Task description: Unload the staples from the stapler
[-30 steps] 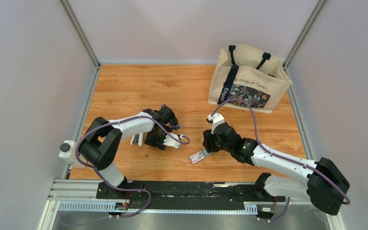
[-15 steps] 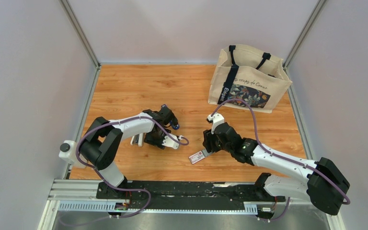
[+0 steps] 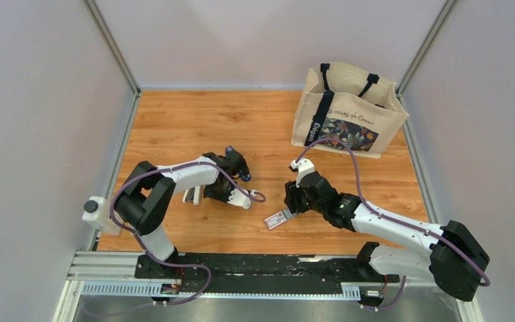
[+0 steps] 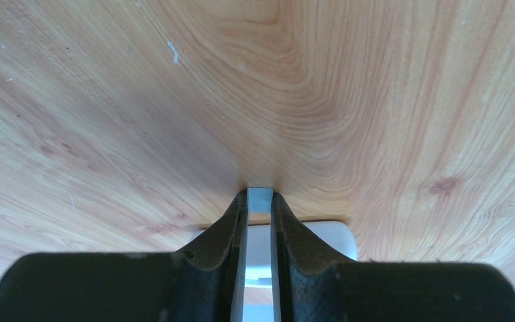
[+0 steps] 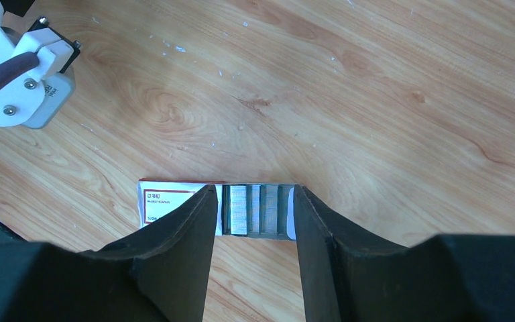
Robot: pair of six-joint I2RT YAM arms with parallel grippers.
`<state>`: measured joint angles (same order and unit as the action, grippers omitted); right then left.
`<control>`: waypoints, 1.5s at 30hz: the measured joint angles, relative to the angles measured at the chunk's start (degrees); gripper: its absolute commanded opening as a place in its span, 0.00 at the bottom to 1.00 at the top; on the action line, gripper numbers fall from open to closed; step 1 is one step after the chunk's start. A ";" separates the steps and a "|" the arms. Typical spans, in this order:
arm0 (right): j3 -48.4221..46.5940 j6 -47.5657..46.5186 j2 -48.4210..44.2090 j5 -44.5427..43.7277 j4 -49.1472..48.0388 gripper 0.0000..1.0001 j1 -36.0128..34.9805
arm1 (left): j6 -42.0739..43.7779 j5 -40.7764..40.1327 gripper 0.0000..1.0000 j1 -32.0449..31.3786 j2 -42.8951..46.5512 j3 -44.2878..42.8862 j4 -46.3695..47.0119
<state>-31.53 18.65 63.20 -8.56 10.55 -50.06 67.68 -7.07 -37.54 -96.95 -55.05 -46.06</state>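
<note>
My left gripper (image 3: 220,192) is low over the table at centre left, and its dark body hides whatever lies under it. The stapler can be partly made out beside the left gripper. In the left wrist view the left gripper (image 4: 259,201) is shut on a thin silvery U-shaped metal strip (image 4: 259,198), held end-on just above the wood. My right gripper (image 3: 290,203) hovers open over a white staple box (image 3: 276,219) with a red-framed label. The right gripper (image 5: 253,196) has its fingers on either side of the box's open tray of staple strips (image 5: 255,211), not touching it.
A white rounded object (image 4: 322,236) lies just behind the left fingers; a white ribbed piece (image 3: 191,195) shows beside that gripper from above. A beige tote bag (image 3: 349,111) stands at the back right. Metal frame rails border the wooden table (image 3: 194,121).
The left gripper's jaws have closed in on the metal strip and the wrist has shifted slightly. The right arm and the staple box have not moved.
</note>
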 measured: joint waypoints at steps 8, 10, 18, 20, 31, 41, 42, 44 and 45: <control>-0.46 -0.04 -1.29 -0.22 0.87 0.48 0.02 | -4.33 1.11 0.01 -0.33 -1.51 -5.25 -4.28; -1.44 -0.15 -1.97 -0.44 2.10 0.49 0.02 | -6.38 2.67 0.01 -0.31 -1.46 -9.11 -6.93; -7.61 -0.83 -9.14 -0.20 5.81 0.52 0.04 | -17.75 18.56 0.04 0.31 4.20 -29.27 -18.32; -9.11 -1.09 -11.28 1.36 6.45 0.54 0.15 | -21.18 25.22 0.07 1.33 6.60 -33.51 -20.24; -19.30 -1.05 -17.25 17.00 6.21 0.60 0.66 | -50.80 66.45 0.10 8.44 14.27 -40.26 -12.28; -25.51 2.05 -16.55 26.43 0.02 0.57 0.66 | -106.22 80.72 0.12 8.44 18.12 -19.89 44.26; -25.51 2.43 -16.44 26.86 -0.42 0.57 0.66 | -108.98 81.20 0.12 8.44 18.18 -19.89 47.74; -25.51 3.04 -16.06 27.56 -1.16 0.57 0.66 | -112.93 81.96 0.12 8.44 18.78 -19.87 53.05; -25.51 3.45 -15.78 27.82 -1.60 0.57 0.66 | -114.18 82.23 0.12 8.44 19.08 -19.87 54.93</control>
<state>-57.04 22.11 47.42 19.27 8.95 -49.41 -46.50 75.16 -29.10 -77.87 -74.91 8.86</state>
